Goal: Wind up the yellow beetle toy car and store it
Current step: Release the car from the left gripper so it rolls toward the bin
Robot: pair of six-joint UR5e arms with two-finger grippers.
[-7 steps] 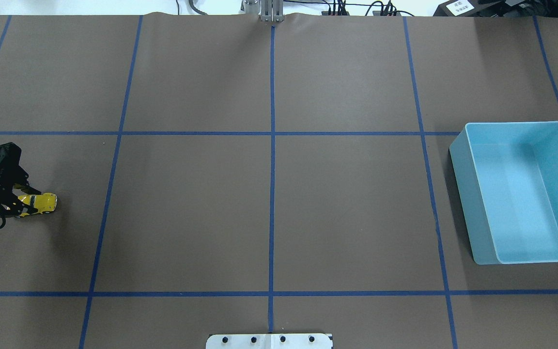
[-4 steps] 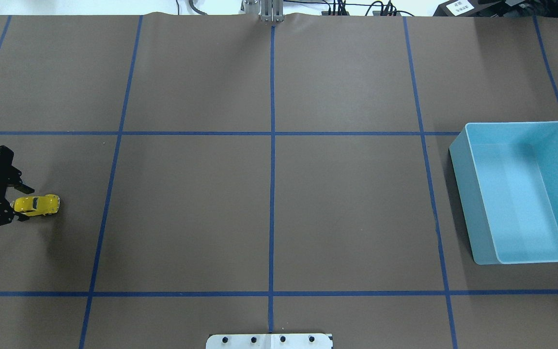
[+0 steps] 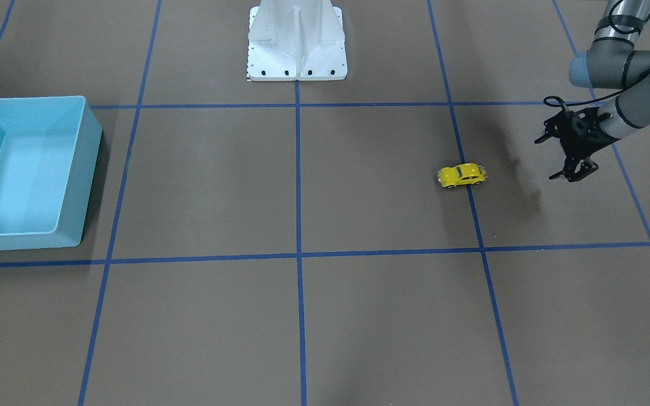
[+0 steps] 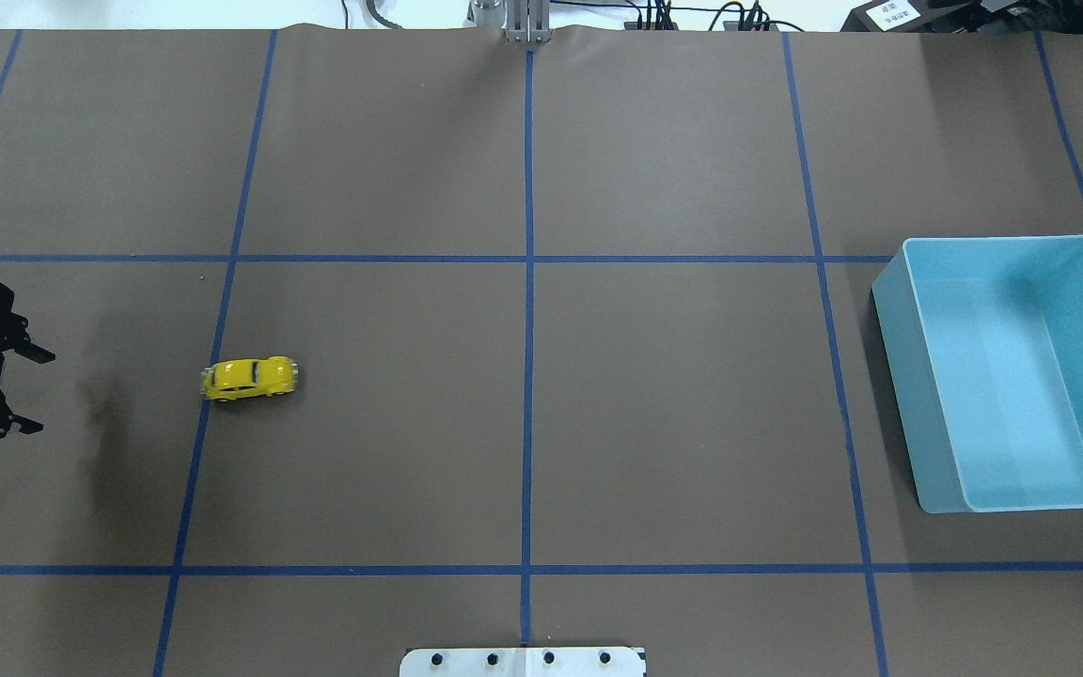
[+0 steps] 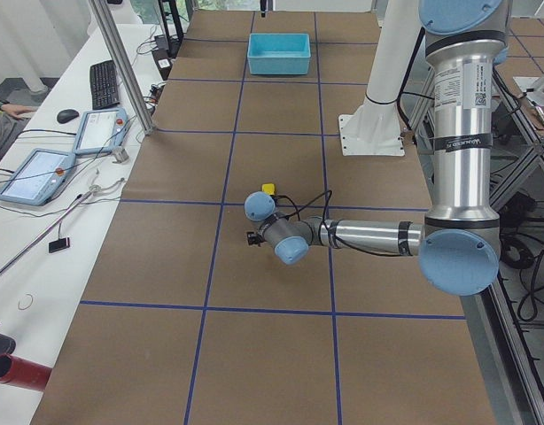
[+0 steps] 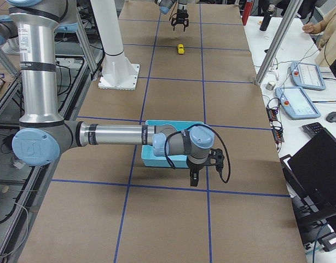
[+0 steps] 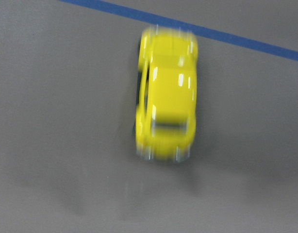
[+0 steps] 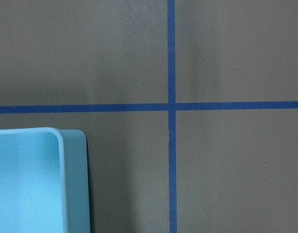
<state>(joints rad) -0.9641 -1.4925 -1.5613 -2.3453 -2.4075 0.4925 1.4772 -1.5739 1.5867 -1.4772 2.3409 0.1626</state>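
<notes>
The yellow beetle toy car [image 4: 250, 378] stands free on the brown table, straddling a blue tape line [image 3: 461, 175]. It shows blurred in the left wrist view [image 7: 166, 114]. My left gripper [image 4: 41, 393] hangs open and empty at the table's left edge, well apart from the car [image 3: 548, 159]. The light-blue bin [image 4: 891, 310] sits empty at the far right [image 3: 91, 129]. My right gripper [image 6: 203, 172] hovers beside the bin's near corner [image 8: 66, 145]; it is open and empty.
Blue tape lines divide the brown mat into squares. The white robot base [image 3: 297, 51] stands at the middle of the near edge. A side desk with a keyboard [image 5: 104, 81] and tablets [image 5: 37, 175] runs along the far edge, behind a metal post [image 5: 121, 71].
The left gripper opened, let go of the car and drew back to the left. The car rolled right across the table, over the blue line.
</notes>
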